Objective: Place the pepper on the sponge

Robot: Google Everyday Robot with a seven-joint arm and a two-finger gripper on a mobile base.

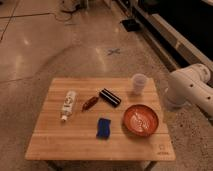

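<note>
The pepper [89, 103] is a small dark red-brown chili lying on the wooden table [55, 145], left of centre. The deep-blue sponge [103, 127] lies a short way in front of it and slightly to the right, apart from it. The arm's white links [189, 88] and gripper show, beside the table's right edge. The gripper itself is in view, and not near the pepper or the sponge.
A black rectangular bar [109, 97] lies just right of the pepper. A white bottle [67, 105] lies on its side to the left. A clear cup [139, 83] stands at the back right, and a red bowl [141, 120] sits in front of it.
</note>
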